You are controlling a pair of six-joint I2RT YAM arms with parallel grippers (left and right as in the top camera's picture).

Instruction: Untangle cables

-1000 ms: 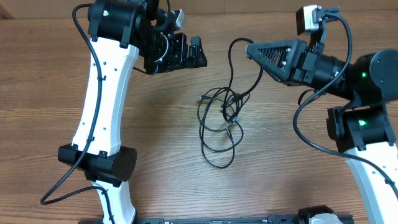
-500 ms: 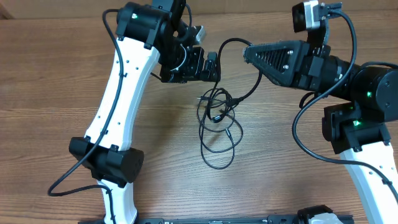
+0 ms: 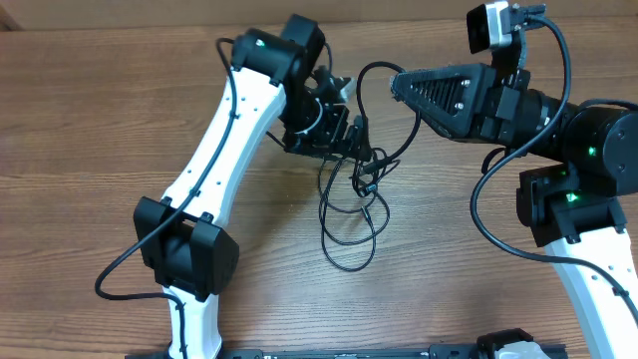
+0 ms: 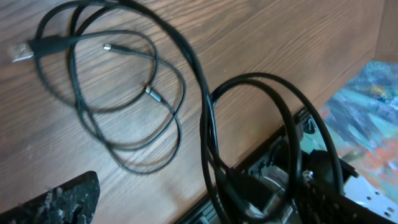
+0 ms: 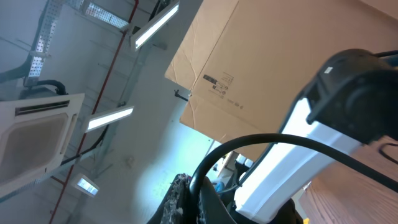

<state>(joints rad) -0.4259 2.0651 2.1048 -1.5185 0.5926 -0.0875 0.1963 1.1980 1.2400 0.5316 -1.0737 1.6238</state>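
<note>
The left claw (image 3: 351, 136) stands wide and holds nothing; whether it touches a strand I cannot tell. The cables (image 3: 347, 224) lie in loose loops on the counter (image 3: 120, 140), right by its fingers and trailing away from them. It should, I judge, close on one strand only, then draw away from the right claw (image 3: 399, 84), which is pinched shut on a strand lifted from the cables

The cables (image 3: 364, 172) are thin and black, with silvery plug tips (image 4: 18, 53), on a brown wood-grain bench (image 3: 80, 130). The left arm (image 3: 234, 125) and right arm (image 3: 588, 269) are white with black joints. Past the bench edge sits a blue and orange patch (image 4: 367, 99), perhaps patterned cloth
</note>
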